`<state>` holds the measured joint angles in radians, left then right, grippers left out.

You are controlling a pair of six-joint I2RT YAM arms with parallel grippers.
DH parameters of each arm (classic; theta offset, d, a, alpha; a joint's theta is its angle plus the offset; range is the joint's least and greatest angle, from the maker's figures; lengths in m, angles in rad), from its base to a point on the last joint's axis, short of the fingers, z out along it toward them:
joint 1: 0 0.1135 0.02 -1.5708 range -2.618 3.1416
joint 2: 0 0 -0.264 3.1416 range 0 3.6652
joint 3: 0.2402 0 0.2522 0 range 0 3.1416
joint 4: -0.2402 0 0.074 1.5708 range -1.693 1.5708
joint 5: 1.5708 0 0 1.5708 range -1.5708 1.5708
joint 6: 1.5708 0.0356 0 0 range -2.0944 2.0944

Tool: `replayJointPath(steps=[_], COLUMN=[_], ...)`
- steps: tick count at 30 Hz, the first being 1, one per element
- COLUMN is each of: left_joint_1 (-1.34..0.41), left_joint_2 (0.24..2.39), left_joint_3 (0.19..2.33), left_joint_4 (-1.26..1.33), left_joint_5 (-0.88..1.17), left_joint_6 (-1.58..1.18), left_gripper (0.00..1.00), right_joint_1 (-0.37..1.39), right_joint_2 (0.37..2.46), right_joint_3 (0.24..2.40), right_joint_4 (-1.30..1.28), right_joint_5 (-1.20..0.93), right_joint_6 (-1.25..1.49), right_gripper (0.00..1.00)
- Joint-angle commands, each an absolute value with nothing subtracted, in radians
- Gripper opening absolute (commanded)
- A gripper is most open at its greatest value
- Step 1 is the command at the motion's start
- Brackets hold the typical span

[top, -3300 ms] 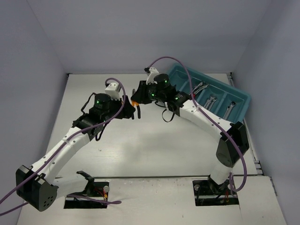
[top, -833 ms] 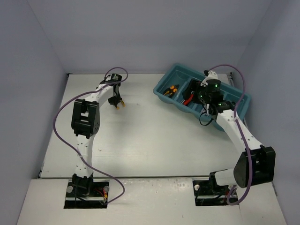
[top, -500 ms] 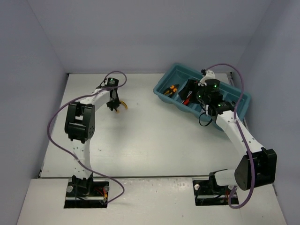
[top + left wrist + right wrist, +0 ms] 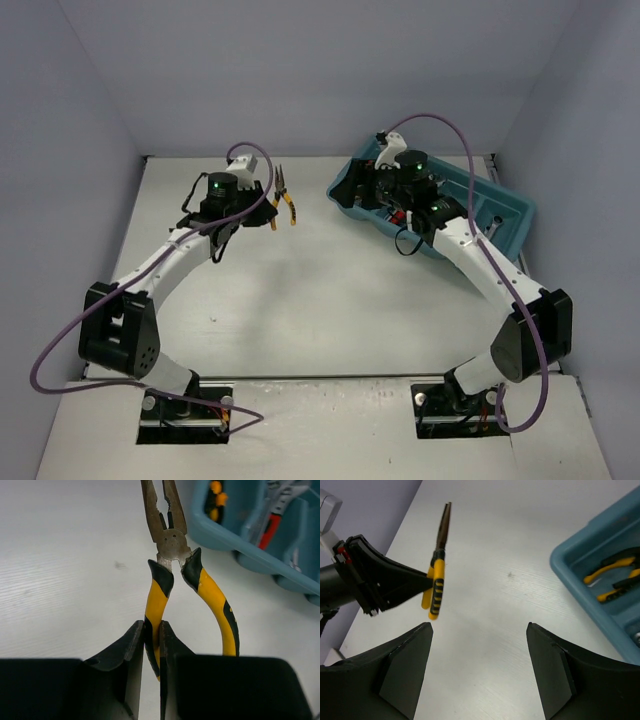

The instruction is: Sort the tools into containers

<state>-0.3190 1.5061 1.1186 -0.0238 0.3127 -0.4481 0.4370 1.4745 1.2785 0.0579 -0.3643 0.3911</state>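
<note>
Our left arm (image 4: 165,260) stretches forward, its claw (image 4: 151,630) pinched tight on one handle of the pliers (image 4: 172,540). Our right arm (image 4: 480,262) bends toward the left, its claw (image 4: 479,630) spread wide and holding nothing.

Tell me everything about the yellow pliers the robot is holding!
The pliers have a long, pointed grey metal nose, slightly open, and two yellow handles with black patches, probably rubbery. The left gripper pinches just one handle; the other sticks out free. They seem lifted off the white table, touching nothing else.
</note>
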Motion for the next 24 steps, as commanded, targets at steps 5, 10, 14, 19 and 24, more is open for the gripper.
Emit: replayJointPath(steps=[5, 10, 14, 19, 24], left_joint_1=[-0.451, -0.482, -0.491, -0.497, -0.503], left_joint_2=[1.352, 1.313, 1.286, 1.258, 1.242], left_joint_3=[1.075, 1.07, 1.065, 1.051, 1.036], left_joint_4=[0.157, 0.175, 0.175, 0.177, 0.176], left_joint_5=[0.441, 0.455, 0.464, 0.485, 0.489], left_joint_6=[-0.452, -0.471, -0.472, -0.469, -0.466], left_gripper=[0.0, 0.0, 0.0, 0.0, 0.0], right_joint_1=[0.555, 0.591, 0.599, 0.615, 0.627], right_joint_2=[1.51, 1.531, 1.532, 1.535, 1.55], right_joint_3=[1.404, 1.413, 1.394, 1.384, 1.394], right_joint_4=[0.124, 0.123, 0.123, 0.123, 0.126], right_joint_5=[-0.323, -0.263, -0.225, -0.207, -0.212], right_joint_6=[0.423, 0.45, 0.48, 0.492, 0.511], right_gripper=[0.73, 0.73, 0.73, 0.72, 0.66])
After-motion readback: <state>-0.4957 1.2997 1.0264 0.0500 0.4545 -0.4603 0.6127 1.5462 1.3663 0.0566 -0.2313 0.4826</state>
